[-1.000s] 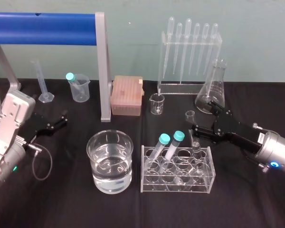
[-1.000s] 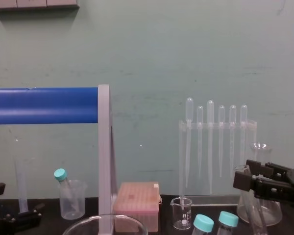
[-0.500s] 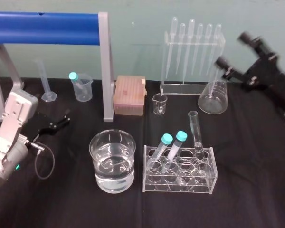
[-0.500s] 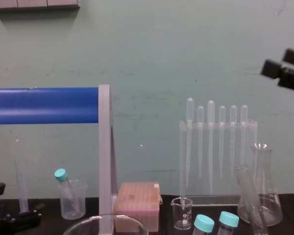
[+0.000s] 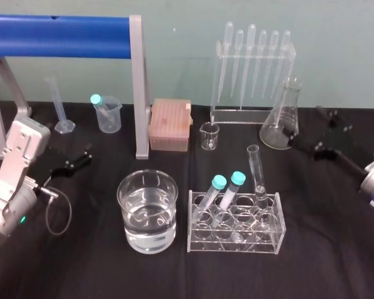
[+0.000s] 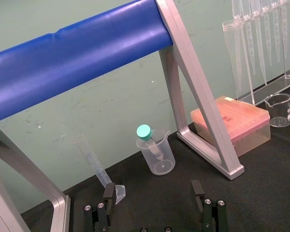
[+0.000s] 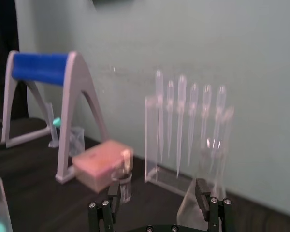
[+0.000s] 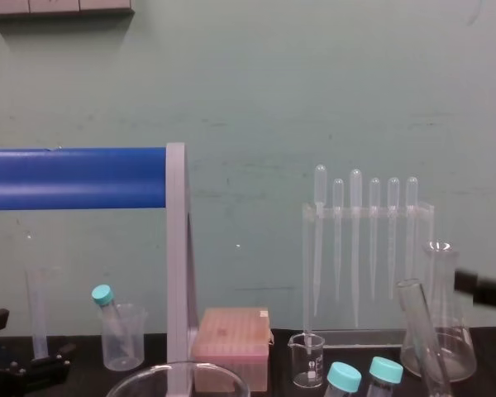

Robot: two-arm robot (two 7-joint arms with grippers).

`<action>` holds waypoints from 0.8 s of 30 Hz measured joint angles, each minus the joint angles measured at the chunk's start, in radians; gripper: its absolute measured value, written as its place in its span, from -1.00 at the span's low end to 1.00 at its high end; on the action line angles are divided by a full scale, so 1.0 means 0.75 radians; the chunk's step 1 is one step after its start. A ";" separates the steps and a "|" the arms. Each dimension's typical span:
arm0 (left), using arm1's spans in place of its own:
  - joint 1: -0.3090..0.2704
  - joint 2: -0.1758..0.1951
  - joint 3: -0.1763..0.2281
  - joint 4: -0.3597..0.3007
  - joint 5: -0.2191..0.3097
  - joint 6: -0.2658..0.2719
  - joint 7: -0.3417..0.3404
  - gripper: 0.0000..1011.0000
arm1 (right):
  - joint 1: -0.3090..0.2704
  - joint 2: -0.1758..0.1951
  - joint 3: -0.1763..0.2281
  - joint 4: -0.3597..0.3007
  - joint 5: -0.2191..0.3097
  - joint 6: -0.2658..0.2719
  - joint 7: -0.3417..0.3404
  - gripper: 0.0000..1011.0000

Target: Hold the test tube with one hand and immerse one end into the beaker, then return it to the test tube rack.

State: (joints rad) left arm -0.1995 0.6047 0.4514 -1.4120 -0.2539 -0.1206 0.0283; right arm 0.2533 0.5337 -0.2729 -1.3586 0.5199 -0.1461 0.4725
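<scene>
2 grippers: 1 at each side of the bench, neither holding anything.
Test tube: stands in the rack, in a rear compartment at the right end. Its round bottom is down and its open mouth is up, tilted a little to the left. It is free of both grippers.
Rack: clear plastic, on the black-covered bench. It also holds 2 capped tubes with teal caps, leaning side by side in its left half.
Beaker: wide clear glass, about half full of clear liquid. It stands just beside the rack on its left, apart from it.
Right gripper: at the bench's right, just beside the conical flask and well apart from the rack. Its jaws are apart with nothing between them.
Left gripper: parked at the bench's left, near the foot of the blue-barred frame. Its jaws are apart and empty.
Back row, left to right:
- graduated cylinder
- plastic beaker with 1 teal-capped tube leaning in it
- pink tip box
- small glass beaker
- pipette stand carrying a row of pipettes
- the conical flask
</scene>
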 joint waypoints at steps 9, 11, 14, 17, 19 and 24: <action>0.000 0.000 0.000 0.000 0.000 0.000 0.000 0.98 | -0.004 -0.020 -0.006 0.031 0.004 0.029 0.003 0.98; 0.000 0.000 0.000 0.000 0.000 0.000 0.000 0.98 | -0.004 -0.019 -0.006 0.029 0.005 0.027 0.003 0.98; 0.000 0.000 0.000 0.000 0.000 0.000 0.000 0.98 | -0.004 -0.017 -0.005 0.026 0.005 0.024 0.003 0.98; 0.000 0.000 0.000 0.000 0.000 0.000 0.000 0.98 | -0.004 -0.016 -0.004 0.024 0.005 0.021 0.003 0.98; 0.000 0.000 0.000 0.000 0.000 0.000 0.000 0.98 | -0.004 -0.015 -0.004 0.023 0.005 0.021 0.003 0.98; 0.000 0.000 0.000 0.000 0.000 0.000 0.000 0.98 | -0.003 -0.014 -0.003 0.021 0.005 0.019 0.002 0.98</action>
State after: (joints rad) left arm -0.1995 0.6047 0.4514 -1.4120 -0.2539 -0.1205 0.0283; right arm 0.2509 0.5228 -0.2754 -1.3430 0.5238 -0.1318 0.4742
